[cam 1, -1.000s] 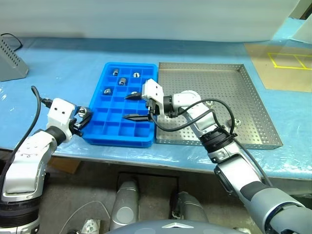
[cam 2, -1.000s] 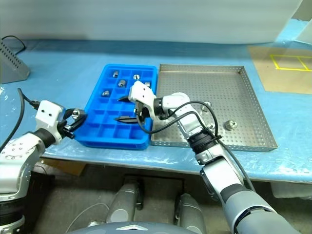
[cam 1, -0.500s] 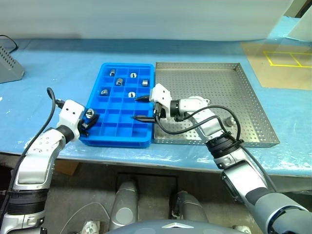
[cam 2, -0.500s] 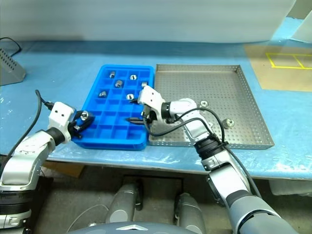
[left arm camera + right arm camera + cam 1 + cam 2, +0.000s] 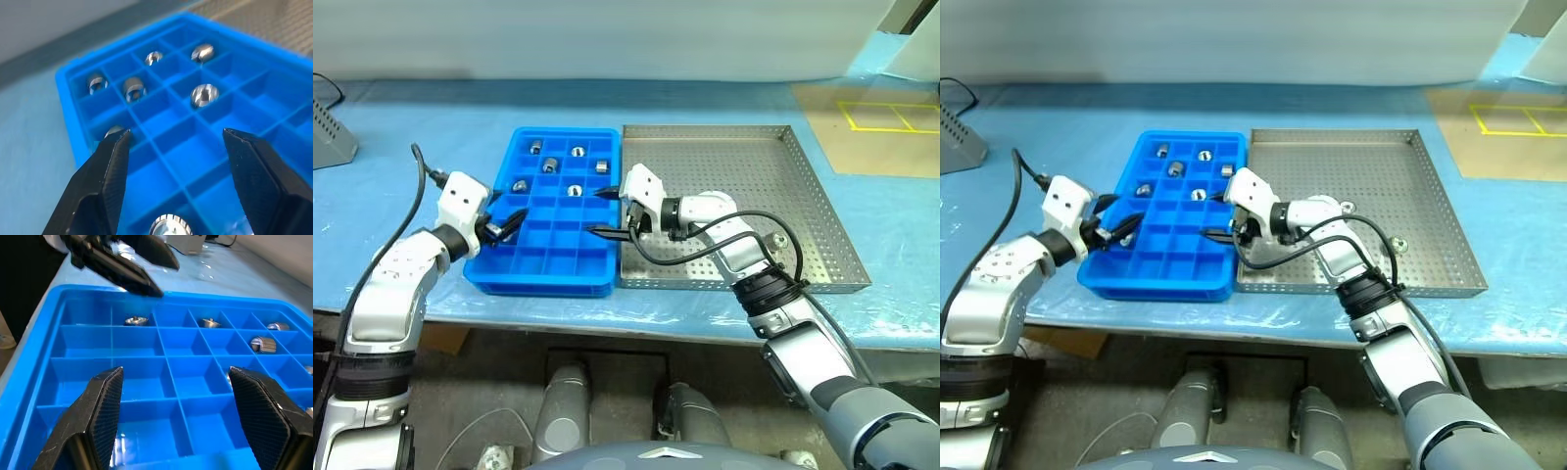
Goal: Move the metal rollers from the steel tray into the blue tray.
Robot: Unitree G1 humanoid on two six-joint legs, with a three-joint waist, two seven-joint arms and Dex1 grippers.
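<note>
Blue tabletop (image 5: pixel 431 147) | blue tray (image 5: pixel 548 274): seemingly seven metal rollers (image 5: pixel 204 94) | steel tray (image 5: pixel 822 211): at least three | fingers: both pairs parted, empty

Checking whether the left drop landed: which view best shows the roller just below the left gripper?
The left wrist view: the roller sits in a blue tray compartment between the open left gripper fingers. The right wrist view shows it small; the head views barely.
</note>
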